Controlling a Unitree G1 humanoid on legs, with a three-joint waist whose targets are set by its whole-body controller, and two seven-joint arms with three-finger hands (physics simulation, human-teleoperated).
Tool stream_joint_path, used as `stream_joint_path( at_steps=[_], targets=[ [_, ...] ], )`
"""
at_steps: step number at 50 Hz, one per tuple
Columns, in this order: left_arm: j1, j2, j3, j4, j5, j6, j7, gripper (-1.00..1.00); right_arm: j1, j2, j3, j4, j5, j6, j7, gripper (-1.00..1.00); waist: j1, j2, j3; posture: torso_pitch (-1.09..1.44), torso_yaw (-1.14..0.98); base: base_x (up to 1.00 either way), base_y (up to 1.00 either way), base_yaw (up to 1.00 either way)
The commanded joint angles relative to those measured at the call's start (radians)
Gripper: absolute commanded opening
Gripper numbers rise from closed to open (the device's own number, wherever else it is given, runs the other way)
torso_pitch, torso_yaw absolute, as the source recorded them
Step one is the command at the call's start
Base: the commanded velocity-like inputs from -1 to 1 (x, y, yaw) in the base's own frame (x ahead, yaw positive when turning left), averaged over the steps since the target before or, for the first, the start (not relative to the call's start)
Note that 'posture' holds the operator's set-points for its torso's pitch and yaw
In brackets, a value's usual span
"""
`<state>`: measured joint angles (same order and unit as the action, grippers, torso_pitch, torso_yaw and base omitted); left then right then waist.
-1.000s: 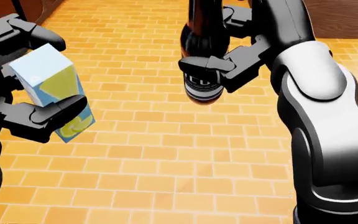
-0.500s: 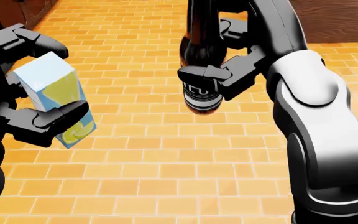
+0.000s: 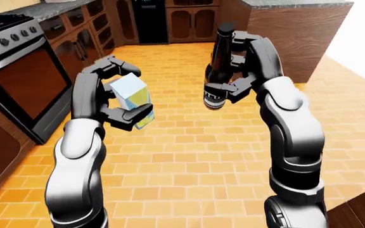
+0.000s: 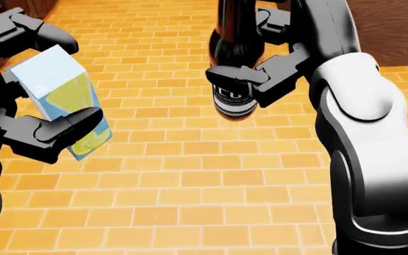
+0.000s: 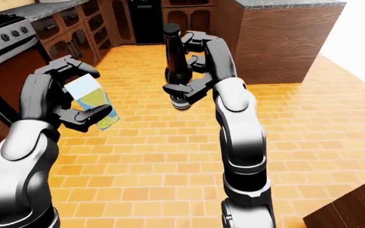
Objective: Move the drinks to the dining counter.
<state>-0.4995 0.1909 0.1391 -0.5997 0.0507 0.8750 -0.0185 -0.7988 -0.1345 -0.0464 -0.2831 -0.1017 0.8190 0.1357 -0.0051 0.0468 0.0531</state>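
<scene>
My left hand (image 3: 109, 92) is shut on a light blue and yellow drink carton (image 3: 132, 99), held tilted above the orange brick floor; it also shows in the head view (image 4: 66, 101). My right hand (image 3: 236, 71) is shut on a dark glass bottle (image 3: 221, 66) with a white label, held upright at chest height; the bottle also shows in the head view (image 4: 234, 69). Both drinks hang in the air between my arms. No dining counter top shows in the head view.
A steel stove with a dark oven door (image 3: 17, 80) stands at the left. Dark wood cabinets (image 3: 170, 21) line the top. A wooden counter block with a grey stone top (image 3: 290, 33) stands at the upper right. Orange brick floor (image 3: 189, 156) spreads below.
The head view has shifted slightly; both hands sit a little higher and nearer in the picture. The carton and the bottle stay held as before.
</scene>
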Motion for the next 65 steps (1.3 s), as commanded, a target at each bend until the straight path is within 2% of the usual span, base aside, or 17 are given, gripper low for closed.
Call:
stream_joint_path(
  at_steps=[1, 11, 14, 15, 16, 24, 28, 30, 39, 42, 43, 44, 46, 52, 55, 56, 65],
  targets=[
    [-0.022, 0.004, 0.008, -0.015, 0.008, -0.033, 0.01, -1.0, -0.031, -0.009, -0.004, -0.025, 0.004, -0.023, 0.0, -1.0, -0.003, 0.007, -0.015, 0.0, 0.0, 0.72, 0.0, 0.0],
    [-0.031, 0.003, 0.008, -0.026, 0.006, -0.017, 0.008, -1.0, -0.034, -0.01, -0.004, -0.039, 0.002, -0.005, 0.003, -1.0, 0.037, -0.014, -0.044, 0.0, 0.0, 0.71, 0.0, 0.0],
    [-0.029, 0.005, 0.01, -0.027, 0.004, -0.019, 0.008, -1.0, -0.03, -0.009, -0.003, -0.04, 0.001, -0.008, 0.004, -1.0, 0.021, -0.114, -0.055, 0.0, 0.0, 0.71, 0.0, 0.0],
    [-0.03, 0.005, 0.011, -0.023, 0.004, -0.021, 0.008, -1.0, -0.031, -0.009, -0.001, -0.034, 0.0, -0.012, 0.004, -1.0, 0.02, -0.074, -0.025, 0.0, 0.0, 0.73, 0.0, 0.0],
    [-0.031, 0.005, 0.01, -0.023, 0.004, -0.021, 0.009, -1.0, -0.032, -0.008, 0.0, -0.034, -0.001, -0.011, 0.005, -1.0, 0.025, -0.087, 0.008, 0.0, 0.0, 0.72, 0.0, 0.0],
    [-0.032, 0.006, 0.012, -0.029, 0.002, -0.015, 0.01, -1.0, -0.036, -0.005, -0.003, -0.033, 0.0, -0.01, 0.004, -1.0, -0.015, -0.067, -0.035, 0.0, 0.0, 0.72, 0.0, 0.0],
    [-0.029, 0.006, 0.013, -0.024, 0.0, -0.023, 0.011, -1.0, -0.034, -0.004, -0.007, -0.026, 0.003, -0.018, 0.001, -1.0, -0.007, 0.04, -0.062, 0.0, 0.0, 0.72, 0.0, 0.0],
    [-0.029, 0.008, 0.015, -0.026, -0.002, -0.02, 0.011, -1.0, -0.034, -0.004, -0.006, -0.025, 0.004, -0.019, -0.001, -1.0, 0.004, 0.024, -0.007, 0.0, 0.0, 0.72, 0.0, 0.0],
    [-0.028, 0.01, 0.011, -0.027, 0.002, -0.017, 0.009, -1.0, -0.026, -0.001, -0.002, -0.025, 0.007, -0.026, -0.003, -1.0, 0.035, -0.012, -0.047, 0.0, 0.0, 0.71, 0.0, 0.0],
    [-0.032, 0.011, 0.01, -0.035, 0.003, -0.007, 0.008, -1.0, -0.027, -0.002, -0.002, -0.025, 0.007, -0.026, -0.002, -1.0, 0.026, -0.115, -0.069, 0.0, 0.0, 0.72, 0.0, 0.0],
    [-0.032, 0.011, 0.009, -0.038, 0.003, -0.004, 0.008, -1.0, -0.027, -0.003, -0.001, -0.026, 0.007, -0.025, -0.001, -1.0, 0.024, -0.069, -0.016, 0.0, 0.0, 0.71, 0.0, 0.0],
    [-0.032, 0.011, 0.009, -0.037, 0.004, -0.005, 0.008, -1.0, -0.027, -0.003, -0.001, -0.025, 0.007, -0.027, -0.001, -1.0, 0.017, -0.089, 0.005, 0.0, 0.0, 0.71, 0.0, 0.0],
    [-0.03, 0.01, 0.011, -0.032, 0.003, -0.014, 0.006, -1.0, -0.03, -0.002, 0.0, -0.026, 0.005, -0.023, 0.0, -1.0, 0.005, -0.089, -0.034, 0.0, 0.0, 0.71, 0.0, 0.0],
    [-0.036, 0.012, 0.012, -0.04, 0.003, -0.003, 0.004, -1.0, -0.032, -0.003, 0.003, -0.031, -0.002, -0.018, 0.005, -1.0, -0.01, -0.052, -0.038, 0.0, 0.0, 0.57, 0.0, 0.0],
    [-0.035, 0.012, 0.012, -0.039, 0.003, -0.006, 0.004, -1.0, -0.032, -0.003, 0.002, -0.035, -0.004, -0.016, 0.007, -1.0, -0.004, 0.062, -0.066, 0.0, 0.0, 0.46, 0.0, 0.0],
    [-0.034, 0.011, 0.013, -0.038, 0.003, -0.007, 0.004, -1.0, -0.032, -0.003, 0.002, -0.036, -0.004, -0.015, 0.007, -1.0, -0.001, 0.029, -0.018, 0.0, 0.0, 0.43, 0.0, 0.0],
    [-0.027, 0.009, 0.011, -0.034, 0.005, -0.017, 0.006, -1.0, -0.025, 0.0, 0.001, -0.028, -0.003, -0.022, 0.002, -1.0, 0.021, -0.018, -0.05, 0.0, 0.0, 0.41, 0.0, 0.0]
  ],
)
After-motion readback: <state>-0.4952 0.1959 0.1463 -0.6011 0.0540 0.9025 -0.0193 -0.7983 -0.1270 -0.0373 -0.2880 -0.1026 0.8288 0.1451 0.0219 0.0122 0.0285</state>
